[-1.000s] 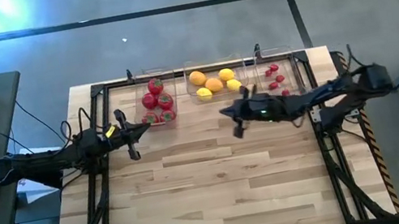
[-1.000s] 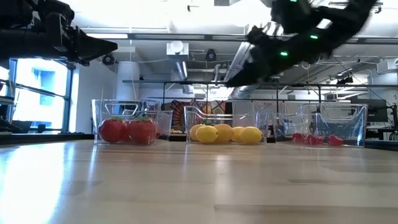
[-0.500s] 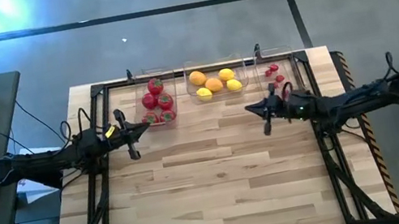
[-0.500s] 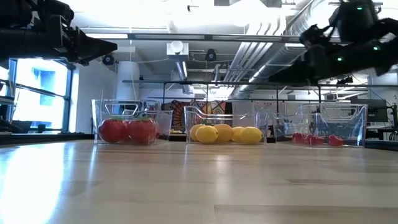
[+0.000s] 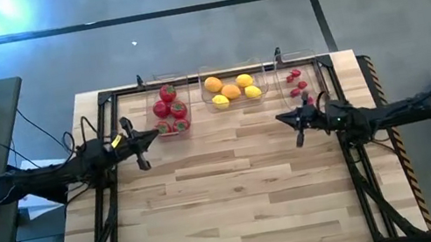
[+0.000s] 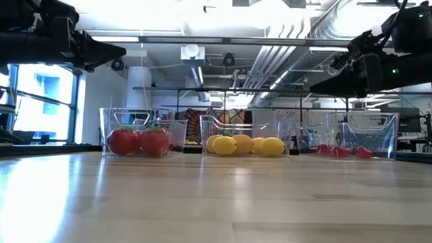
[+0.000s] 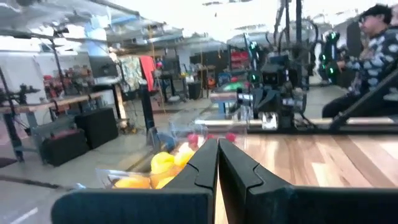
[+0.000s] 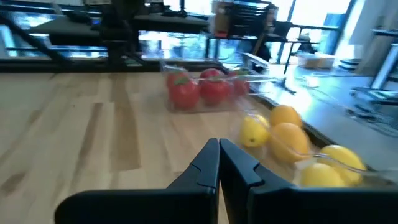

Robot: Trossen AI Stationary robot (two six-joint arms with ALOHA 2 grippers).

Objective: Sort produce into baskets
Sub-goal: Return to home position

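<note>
Pale wood table (image 5: 239,206) carries everything. The right gripper (image 8: 219,148) has drawn back from the middle to the right side, fingers together and empty. The left gripper (image 7: 218,148), also closed, waits at the left. Three clear hard bins (image 6: 243,125) stand far: smooth round tomatoes (image 5: 169,108) left, oval lemons (image 5: 231,91) centre, tiny berries (image 5: 297,86) right. Sorting looks finished.

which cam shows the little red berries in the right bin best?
High view: it looks straight down into the right clear plastic rectangular bin, so the small red berries show separately. Low view shows them side-on through the wall, overlapping. Left wrist view: faint red blurs. Right wrist view: none.
</note>
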